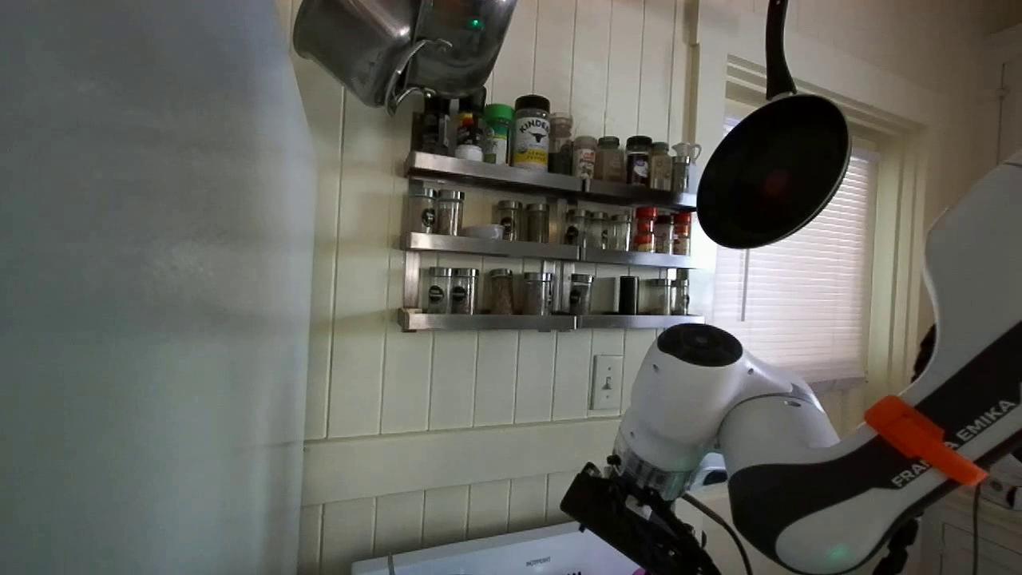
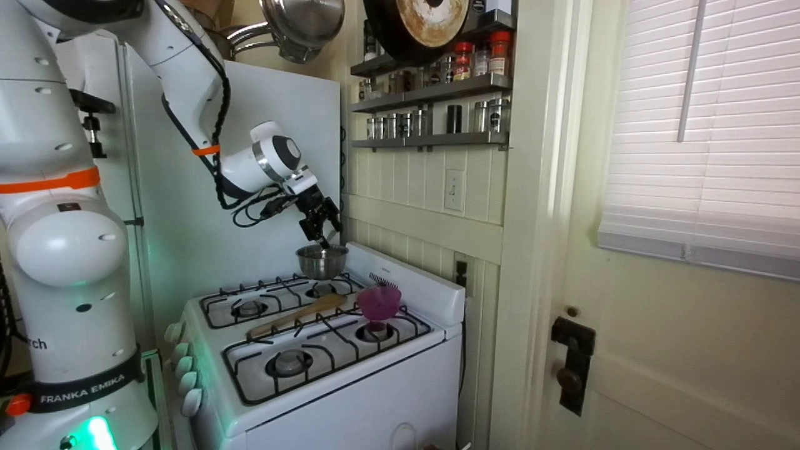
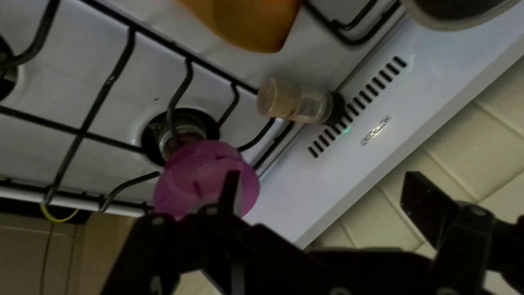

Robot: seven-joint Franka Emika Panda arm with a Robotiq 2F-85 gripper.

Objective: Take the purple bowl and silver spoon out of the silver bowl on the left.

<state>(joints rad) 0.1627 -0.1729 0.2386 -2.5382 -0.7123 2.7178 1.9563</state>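
Note:
The purple bowl [image 2: 379,303] sits on the stove grate over the near back burner in an exterior view. It also shows in the wrist view [image 3: 200,180], partly behind a finger. The silver bowl [image 2: 322,262] is at the far back of the stove, apart from the purple bowl. A grey rim at the top right of the wrist view [image 3: 458,22] looks like its edge. My gripper [image 2: 323,237] appears just above or behind the silver bowl in that exterior view. The wrist view shows the gripper [image 3: 323,178] open with nothing between its fingers. I see the silver spoon's handle sticking up out of the silver bowl.
A wooden spoon [image 2: 306,314] lies across the grates. A seasoning bottle [image 3: 297,102] is by the stove's back panel [image 3: 327,180]. The fridge [image 2: 244,187] stands beside the stove. Spice shelves [image 1: 495,321] and hanging pans [image 1: 774,172] are on the wall above.

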